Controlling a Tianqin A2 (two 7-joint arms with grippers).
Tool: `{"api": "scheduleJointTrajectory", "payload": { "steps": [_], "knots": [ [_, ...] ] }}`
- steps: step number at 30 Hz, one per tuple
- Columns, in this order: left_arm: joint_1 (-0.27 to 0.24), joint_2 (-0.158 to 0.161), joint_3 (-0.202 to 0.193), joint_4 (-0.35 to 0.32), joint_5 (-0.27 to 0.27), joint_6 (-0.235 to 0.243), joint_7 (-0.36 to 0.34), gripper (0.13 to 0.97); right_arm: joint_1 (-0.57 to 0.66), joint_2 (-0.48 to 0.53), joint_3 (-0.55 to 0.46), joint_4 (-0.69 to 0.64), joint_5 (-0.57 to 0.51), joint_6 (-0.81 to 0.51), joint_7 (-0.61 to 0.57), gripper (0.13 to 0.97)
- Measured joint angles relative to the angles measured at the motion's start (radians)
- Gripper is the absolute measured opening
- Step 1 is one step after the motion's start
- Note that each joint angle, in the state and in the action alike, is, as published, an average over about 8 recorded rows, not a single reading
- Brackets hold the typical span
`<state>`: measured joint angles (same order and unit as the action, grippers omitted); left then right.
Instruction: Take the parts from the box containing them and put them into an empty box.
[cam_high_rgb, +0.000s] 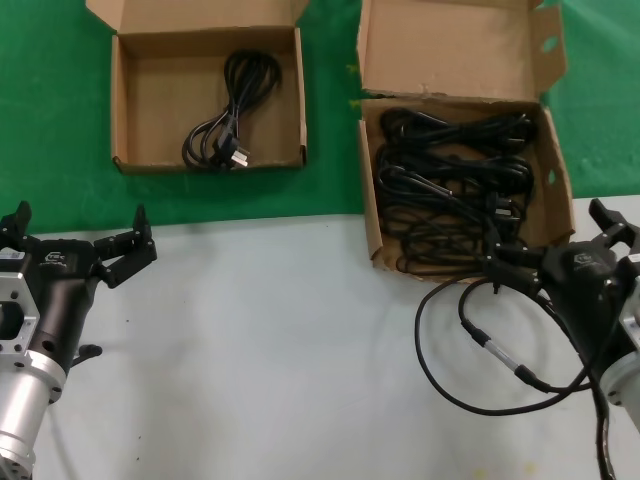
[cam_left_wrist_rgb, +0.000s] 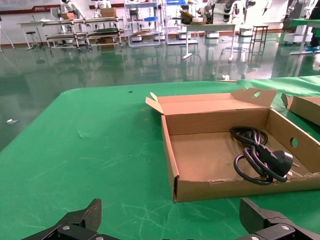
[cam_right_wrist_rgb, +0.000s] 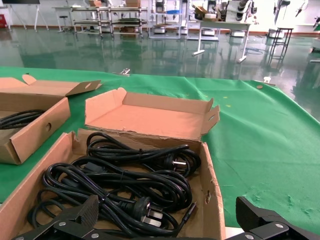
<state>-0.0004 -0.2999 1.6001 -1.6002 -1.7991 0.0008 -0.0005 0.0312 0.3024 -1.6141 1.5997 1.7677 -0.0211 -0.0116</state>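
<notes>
The black bundled power cords with moulded plugs (cam_high_rgb: 452, 190) lie heaped in the brown cardboard box with the tall lid flap (cam_high_rgb: 551, 160), directly ahead of the right gripper (cam_high_rgb: 562, 245), whose fingers are spread wide and hold nothing. In its wrist view the nearest coil sits just beyond the fingertips, over the box's near wall.

Judging by their look, these cords are light, limp and springy: a loop lifted by one strand would likely sag, and neighbouring coils overlap enough that one may drag another up with it. The firmest hold seems to be across the gathered middle of a bundle, where several strands lie side by side, rather than on a plug or a single outer loop.

The box walls are low, and the tall flap lies folded back flat behind the heap, so the open way out is upward. A thin robot cable with a silver connector (cam_high_rgb: 487, 345) loops on the white tabletop (cam_high_rgb: 260, 340) beside the wrist and could snag.

Well off to the gripper's left, across green cloth (cam_high_rgb: 50, 120), the shallow brown cardboard tray-box with the short flap (cam_high_rgb: 122, 110) already holds one cord (cam_high_rgb: 228, 115). The left gripper (cam_high_rgb: 78, 240) waits spread wide in front of it.
</notes>
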Motion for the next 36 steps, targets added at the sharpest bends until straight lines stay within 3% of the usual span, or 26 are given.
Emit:
{"api": "scheduleJointTrajectory", "payload": {
  "steps": [36],
  "knots": [
    [0.000,0.000,0.000,0.000,0.000,0.000,0.000,0.966,0.000,0.000,0.000,0.000,0.000,0.000,0.000,0.966]
  ]
}}
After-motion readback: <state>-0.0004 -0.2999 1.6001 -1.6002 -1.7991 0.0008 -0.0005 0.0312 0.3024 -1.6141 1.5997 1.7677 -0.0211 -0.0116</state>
